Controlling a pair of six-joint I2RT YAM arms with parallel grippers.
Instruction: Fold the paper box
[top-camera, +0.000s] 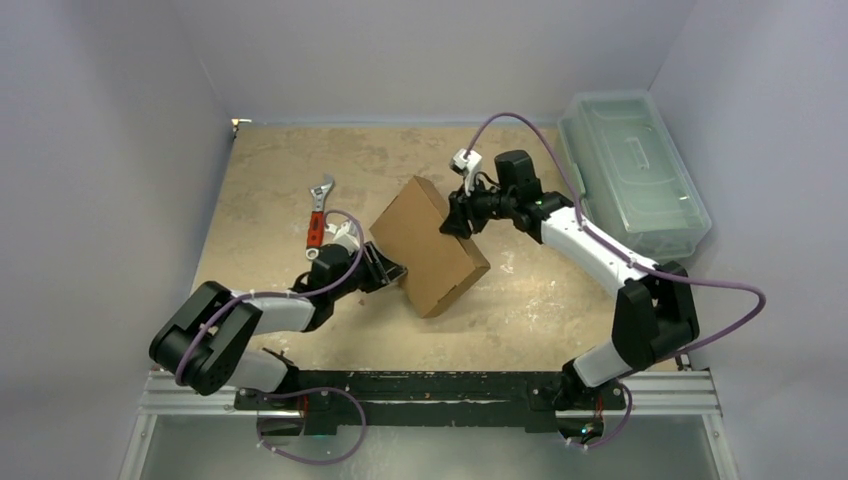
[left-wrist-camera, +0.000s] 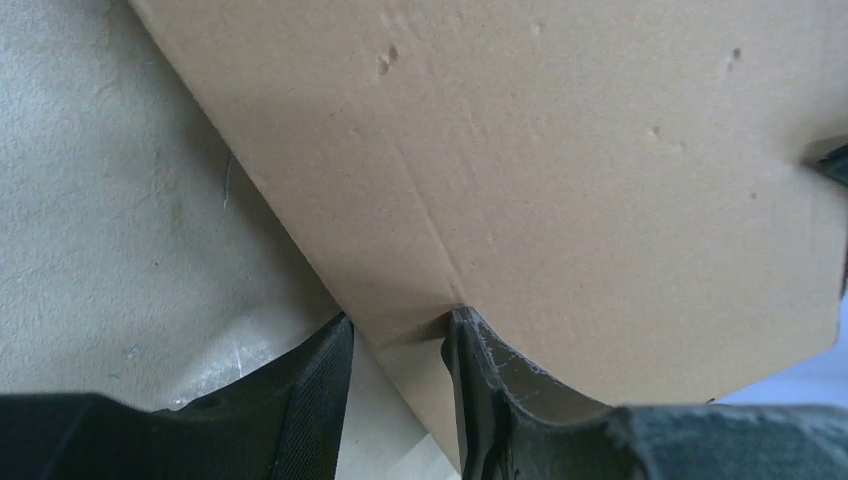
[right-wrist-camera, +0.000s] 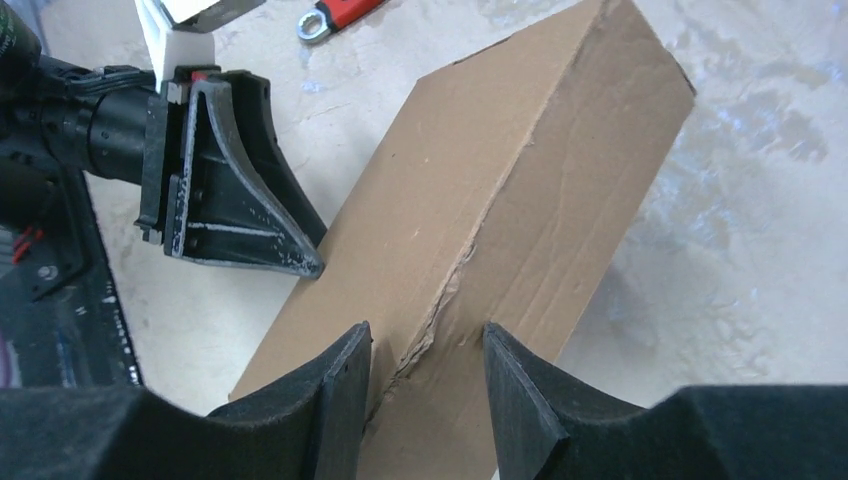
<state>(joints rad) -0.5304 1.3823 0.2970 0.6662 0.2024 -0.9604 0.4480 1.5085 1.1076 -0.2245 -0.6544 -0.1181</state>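
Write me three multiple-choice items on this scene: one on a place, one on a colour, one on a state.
1. Where is the bin?
A. Far right of the table
B. Near left corner
C. Between the arm bases

2. What colour is the wrench's handle?
A. Blue
B. Red
C. Yellow

3. How is the box now?
A. A flat sheet
B. Inside the bin
C. Folded into a closed block

Answers:
1. A, the bin sits by the right wall, at the far end.
2. B, the wrench has a red grip.
3. C, the box shows closed faces and no loose flaps.
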